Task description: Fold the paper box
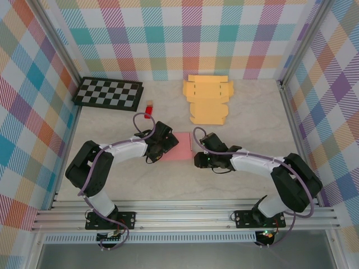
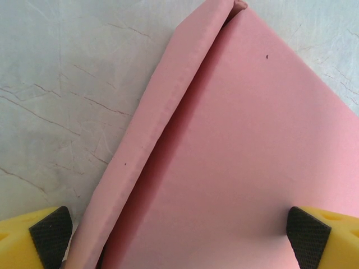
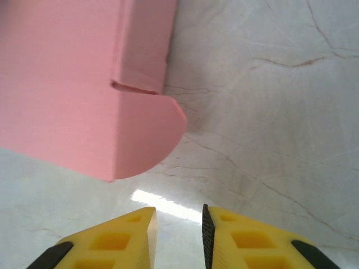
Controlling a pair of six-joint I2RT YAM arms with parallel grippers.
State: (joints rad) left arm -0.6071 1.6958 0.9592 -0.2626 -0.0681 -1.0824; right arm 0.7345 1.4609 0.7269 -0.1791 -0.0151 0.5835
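Observation:
The pink paper box [image 1: 182,147] lies flat at the table's middle, between the two grippers. My left gripper [image 1: 168,144] hovers over its left part, jaws wide open. In the left wrist view the pink sheet [image 2: 241,157] has one long side flap [image 2: 162,112] folded up along a crease, and the black pads [image 2: 50,232] of my left gripper [image 2: 179,238] straddle it without touching. My right gripper [image 1: 197,157] sits at the box's right edge. In the right wrist view, a rounded tab [image 3: 143,131] of the box [image 3: 67,78] stands ahead of my right gripper [image 3: 178,227], whose jaws are narrowly apart and empty.
Flat orange cardboard blanks [image 1: 208,100] lie at the back centre. A checkerboard [image 1: 109,92] lies at the back left, with a small red object [image 1: 149,109] near it. Metal frame rails and plaid walls close in both sides.

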